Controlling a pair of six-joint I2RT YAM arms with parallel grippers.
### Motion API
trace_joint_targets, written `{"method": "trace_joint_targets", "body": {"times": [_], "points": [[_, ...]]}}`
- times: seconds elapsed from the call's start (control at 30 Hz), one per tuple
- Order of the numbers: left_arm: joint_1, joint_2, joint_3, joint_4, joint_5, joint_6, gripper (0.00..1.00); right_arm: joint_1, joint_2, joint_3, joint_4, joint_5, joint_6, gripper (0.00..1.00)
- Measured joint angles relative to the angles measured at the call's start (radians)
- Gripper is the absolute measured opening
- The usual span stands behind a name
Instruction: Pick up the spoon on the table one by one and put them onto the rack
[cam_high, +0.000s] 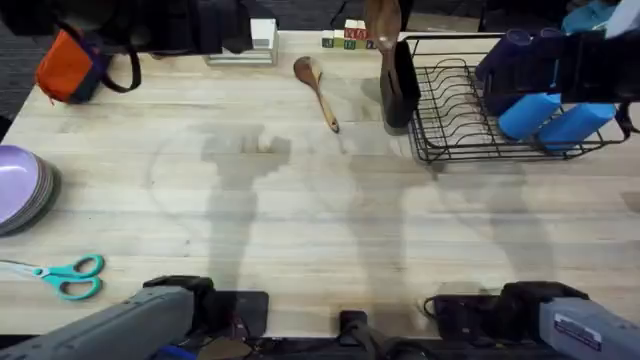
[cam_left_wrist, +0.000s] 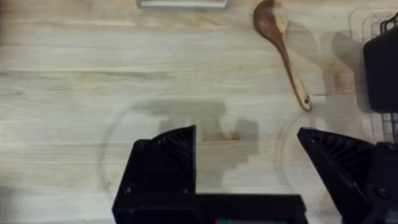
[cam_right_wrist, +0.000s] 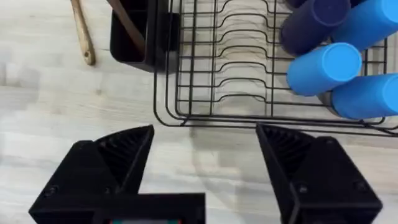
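I see both my left gripper (cam_left_wrist: 245, 168) and right gripper (cam_right_wrist: 205, 165) spread wide, holding nothing. Beyond, the spoon (cam_high: 316, 91) lies on the table (cam_high: 300, 220) just left of the rack (cam_high: 450, 110), whose caddy (cam_high: 396, 90) holds a bigger spoon (cam_high: 383, 25); blue cups (cam_high: 555, 118) fill its far side.

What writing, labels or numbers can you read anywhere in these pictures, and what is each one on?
No text can be read here.
Small blocks at the table's far edge: coloured marks, perhaps letters, too small to read.
White label on the right arm's base: lines of print, too blurred to read.
Spoon, rack, blue cups, scissors: no markings visible.
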Motion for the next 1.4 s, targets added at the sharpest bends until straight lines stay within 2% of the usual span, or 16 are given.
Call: {"method": "trace_joint_targets", "body": {"times": [0.27, 0.37, 0.43, 0.47, 0.57, 0.6, 0.8, 0.97, 1.0, 1.4], "points": [[0.000, 0.012, 0.001, -0.002, 0.007, 0.000, 0.993, 0.000, 0.006, 0.000, -0.003, 0.000, 0.000, 0.996], [-0.007, 0.031, 0.011, 0.007, 0.005, -0.028, 0.995, 0.000, 0.006, 0.001, 0.004, 0.000, 0.000, 0.996], [-0.021, 0.059, 0.031, -0.001, -0.001, -0.068, 0.995, 0.000, 0.006, 0.001, 0.008, 0.000, 0.000, 0.996], [-0.057, 0.125, 0.082, -0.004, -0.005, -0.124, 0.995, 0.000, 0.006, 0.001, 0.016, 0.000, 0.000, 0.995], [-0.105, 0.197, 0.144, -0.005, -0.014, -0.181, 0.995, 0.000, 0.006, 0.001, 0.030, 0.000, 0.000, 0.995], [-0.155, 0.266, 0.196, 0.002, -0.028, -0.250, 0.995, 0.000, 0.006, 0.001, 0.041, 0.000, 0.000, 0.995], [-0.215, 0.370, 0.220, 0.070, -0.031, -0.381, 0.995, 0.000, 0.006, 0.001, 0.046, 0.000, 0.000, 0.996], [-0.255, 0.442, 0.220, 0.152, -0.037, -0.440, 0.995, 0.000, 0.006, 0.001, 0.046, 0.000, 0.000, 0.995], [-0.278, 0.479, 0.220, 0.184, -0.048, -0.480, 0.995, 0.000, 0.006, 0.001, 0.046, 0.000, 0.000, 0.996], [-0.306, 0.619, 0.221, 0.247, -0.101, -0.641, 0.996, 0.000, 0.006, 0.002, 0.046, 0.000, 0.000, 0.996]]}}
